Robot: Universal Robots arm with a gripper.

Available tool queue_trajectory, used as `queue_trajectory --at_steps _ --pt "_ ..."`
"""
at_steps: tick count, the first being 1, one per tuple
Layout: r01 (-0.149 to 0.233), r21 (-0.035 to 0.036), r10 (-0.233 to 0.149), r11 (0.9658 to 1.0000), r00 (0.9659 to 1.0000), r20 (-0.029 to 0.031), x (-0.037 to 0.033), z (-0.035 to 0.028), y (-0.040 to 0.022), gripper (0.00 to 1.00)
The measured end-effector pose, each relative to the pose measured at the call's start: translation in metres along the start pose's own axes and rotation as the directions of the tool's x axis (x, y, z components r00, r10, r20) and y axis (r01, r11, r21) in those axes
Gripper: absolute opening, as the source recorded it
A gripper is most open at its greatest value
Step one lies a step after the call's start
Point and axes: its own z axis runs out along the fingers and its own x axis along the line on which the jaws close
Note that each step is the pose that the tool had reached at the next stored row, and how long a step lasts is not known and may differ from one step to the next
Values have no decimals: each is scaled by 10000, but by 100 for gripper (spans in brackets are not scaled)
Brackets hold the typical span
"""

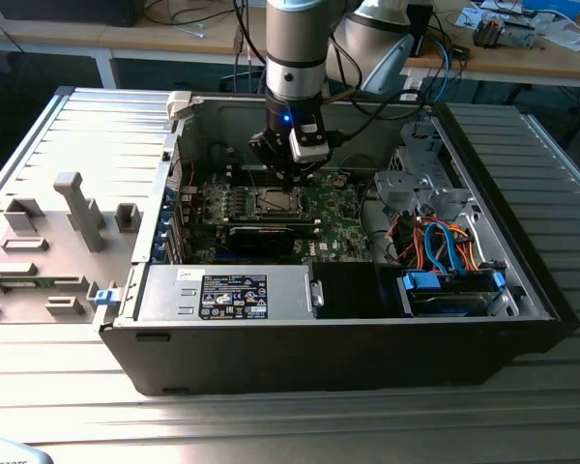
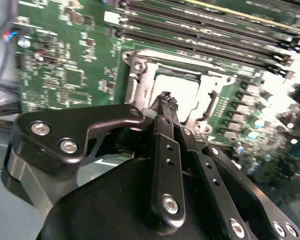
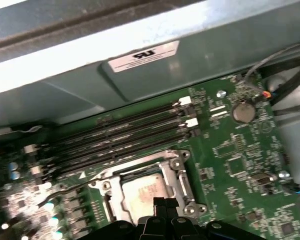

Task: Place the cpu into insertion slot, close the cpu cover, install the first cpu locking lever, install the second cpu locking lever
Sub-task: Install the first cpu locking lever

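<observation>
Gripper (image 2: 166,101) is hanging right over the CPU socket, fingers pinched together into a narrow tip with nothing between them. In the exterior view it (image 1: 288,174) sits at about 12 o'clock of the motherboard (image 1: 314,217), inside the open PC case (image 1: 483,329).

The cpu (image 3: 146,194) is already lying flat in the slot, silver top facing up; in the second wrist view (image 2: 176,91) the fingertips are just above its near edge, though I can't tell if they actually touch. It's square, so no real long axis, but its edges run parallel with the RAM slots (image 3: 125,132) next to it. The cpu cover (image 2: 140,75) looks like it's down flat around the chip, framing it through its window. The locking levers I honestly can't make out, there's a thin metal bar along one side of the frame but whether it's latched is hard to say.

Hidden stuff: the gripper body blocks the near part of the socket in both wrist views, and in the exterior view the gripper covers only the far edge of the socket.

Room: it's tight. Case wall (image 3: 140,75) sits just past the RAM slots, a black card (image 1: 261,235) lies just on the 6 o'clock side of the socket, and the drive cage with blue and orange cables (image 1: 445,242) is off at 3 o'clock, well apart.
</observation>
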Motion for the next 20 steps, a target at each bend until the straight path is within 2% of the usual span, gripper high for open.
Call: queue_trajectory --at_steps 8,20 --pt "24 -3 -24 10000 10000 11 0 -1 0 11" --pt "596 -17 -596 9982 9982 13 0 -1 0 11"
